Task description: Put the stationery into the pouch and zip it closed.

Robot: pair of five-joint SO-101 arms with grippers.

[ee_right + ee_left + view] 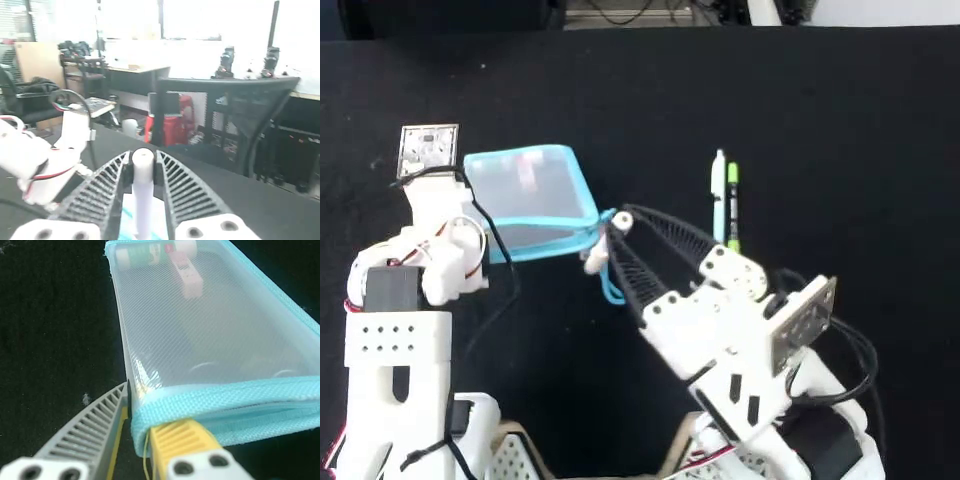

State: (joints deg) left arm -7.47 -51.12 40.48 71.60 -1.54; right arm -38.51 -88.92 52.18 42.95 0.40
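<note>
Your left gripper (pixel 136 412) pinches the pouch (pixel 210 340), right gripper (pixel 143 155) clamps perhaps a white pen (pixel 143 200); two pens (pixel 731 200) and zipping remain.

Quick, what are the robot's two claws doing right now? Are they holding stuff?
Left gripper: closed on the edge of the pouch.
Right gripper: closed on a white pen-like stick.

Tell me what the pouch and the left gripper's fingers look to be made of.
The pouch has a panel that looks like translucent, slightly glossy plastic: a fine grid texture and soft glare show. Its edge band looks like matte turquoise woven fabric, with the weave visible. The left gripper has fingers that are probably matte hard plastic, ribbed, one grey and one yellow.
</note>
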